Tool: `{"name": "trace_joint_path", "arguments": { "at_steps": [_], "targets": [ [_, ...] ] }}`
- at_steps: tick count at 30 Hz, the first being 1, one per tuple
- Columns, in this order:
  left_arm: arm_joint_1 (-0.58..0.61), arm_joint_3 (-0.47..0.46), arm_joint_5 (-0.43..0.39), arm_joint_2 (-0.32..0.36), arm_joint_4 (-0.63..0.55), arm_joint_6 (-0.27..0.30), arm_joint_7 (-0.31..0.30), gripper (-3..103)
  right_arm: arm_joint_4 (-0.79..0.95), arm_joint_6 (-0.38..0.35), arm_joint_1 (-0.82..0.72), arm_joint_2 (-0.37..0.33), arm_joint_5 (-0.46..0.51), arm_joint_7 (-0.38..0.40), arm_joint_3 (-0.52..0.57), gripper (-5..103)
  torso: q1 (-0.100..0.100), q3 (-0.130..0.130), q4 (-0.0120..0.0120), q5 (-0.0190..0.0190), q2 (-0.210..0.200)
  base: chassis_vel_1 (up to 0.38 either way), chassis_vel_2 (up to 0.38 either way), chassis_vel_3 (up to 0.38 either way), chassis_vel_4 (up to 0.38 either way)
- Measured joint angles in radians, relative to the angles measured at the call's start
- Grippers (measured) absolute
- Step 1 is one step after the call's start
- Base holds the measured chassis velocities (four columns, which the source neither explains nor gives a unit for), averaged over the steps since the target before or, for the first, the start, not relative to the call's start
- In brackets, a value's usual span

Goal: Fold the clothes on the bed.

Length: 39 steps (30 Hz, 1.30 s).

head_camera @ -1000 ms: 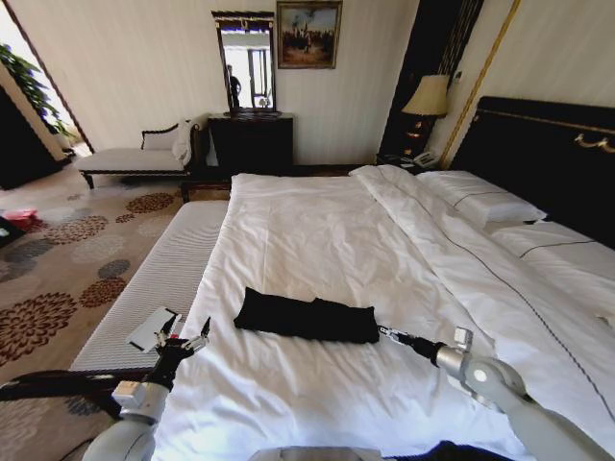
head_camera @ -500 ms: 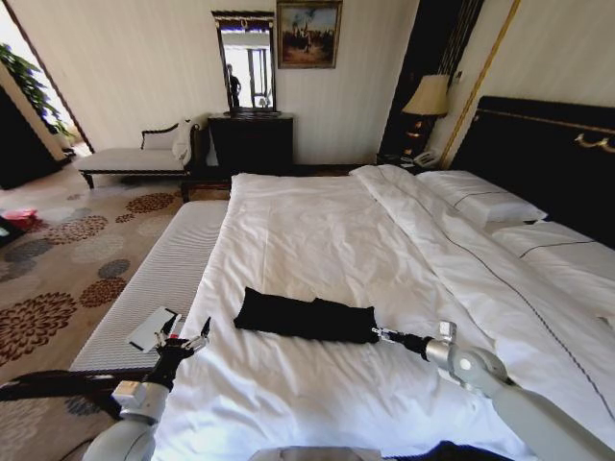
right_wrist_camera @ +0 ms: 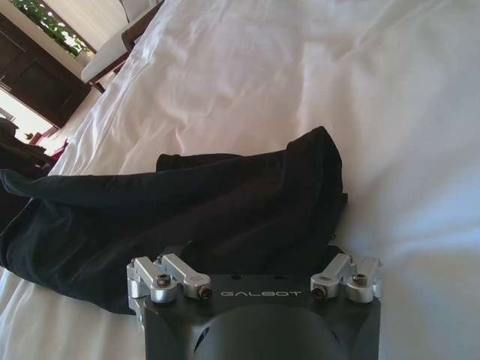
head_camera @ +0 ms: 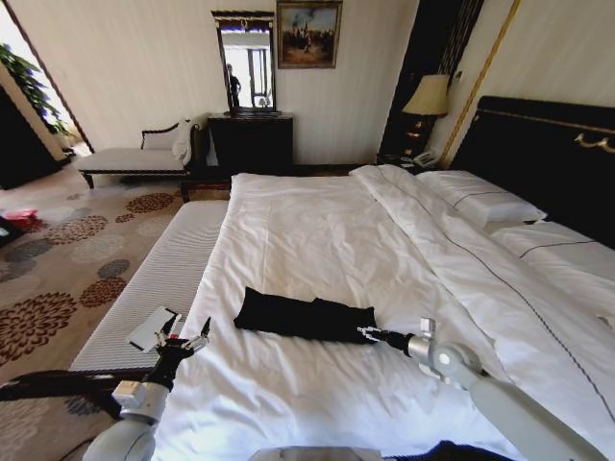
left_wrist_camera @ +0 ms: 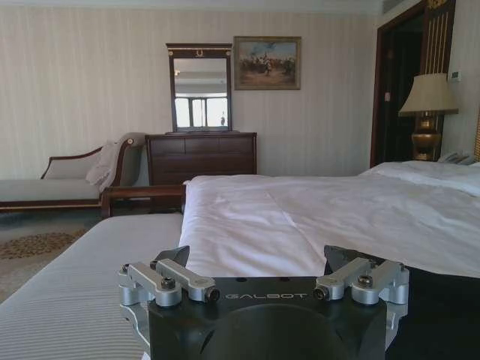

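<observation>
Right pincer (head_camera: 366, 333): reaches low over the bed from the robot's right, tips at the right-hand end of the black T-shirt (head_camera: 306, 316). In the right wrist view the pincer (right_wrist_camera: 255, 251) sits against the dark fabric, its fingers spread wide apart.

Black T-shirt (right_wrist_camera: 187, 206): lies bunched into a long narrow band across the near part of the white duvet (head_camera: 317, 250), no lettering visible.

Left pincer (head_camera: 184, 335): raised beside the bed's left edge, well apart from the T-shirt, fingers spread and holding nothing; confirmed in the left wrist view (left_wrist_camera: 259, 259).

Bed (head_camera: 553, 158): dark headboard on the right, white pillows (head_camera: 480, 202) below it.
</observation>
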Motion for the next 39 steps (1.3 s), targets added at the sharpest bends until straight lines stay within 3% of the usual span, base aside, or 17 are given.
{"name": "trace_joint_path", "arguments": {
  "at_steps": [4,7,13,16,18,23,31,39],
  "targets": [
    [0.000,0.000,0.000,0.000,0.000,0.000,0.000,100,0.002,0.000,-0.002,-0.001,-0.005,0.000,-0.001,77,0.000,0.000,-0.0001,0.0000,0.000,0.000,0.000,0.000,0.000],
    [0.000,0.000,0.000,0.000,0.000,0.000,0.000,100,0.008,0.001,-0.017,0.003,-0.010,-0.001,0.010,60,0.000,0.000,-0.0001,0.0000,0.000,0.000,0.000,0.000,0.000],
    [0.000,0.000,0.000,0.000,0.000,0.000,0.000,100,0.027,0.003,-0.047,0.007,-0.017,-0.002,0.032,44,0.000,0.000,-0.0001,0.0001,0.000,0.000,0.000,0.000,0.000],
    [0.000,0.000,0.000,0.000,0.000,0.000,0.000,100,0.036,0.007,-0.058,0.001,-0.018,-0.002,0.038,27,0.000,0.000,0.0000,0.0001,0.000,0.000,0.000,0.000,0.000],
    [0.000,0.000,0.000,0.000,0.000,0.000,0.000,100,0.038,0.009,-0.059,0.000,-0.017,-0.001,0.040,27,0.000,0.000,-0.0001,0.0001,0.000,0.000,0.000,0.000,0.000],
    [0.000,0.000,0.000,0.000,0.000,0.000,0.000,100,0.051,0.014,-0.064,0.002,-0.008,0.002,0.048,3,0.000,0.000,0.0000,0.0000,0.000,0.000,0.000,0.000,0.000],
    [0.000,0.000,0.000,0.000,0.000,0.000,0.000,100,0.054,0.019,-0.074,0.004,-0.016,-0.002,0.062,3,0.000,0.000,0.0000,0.0002,0.000,0.000,0.000,0.000,0.000],
    [0.000,0.000,0.000,0.000,0.000,0.000,0.000,100,0.065,0.035,-0.151,-0.043,-0.065,-0.079,0.170,3,0.000,0.000,-0.0004,0.0001,0.000,0.000,0.000,0.000,0.000]
  ]
}}
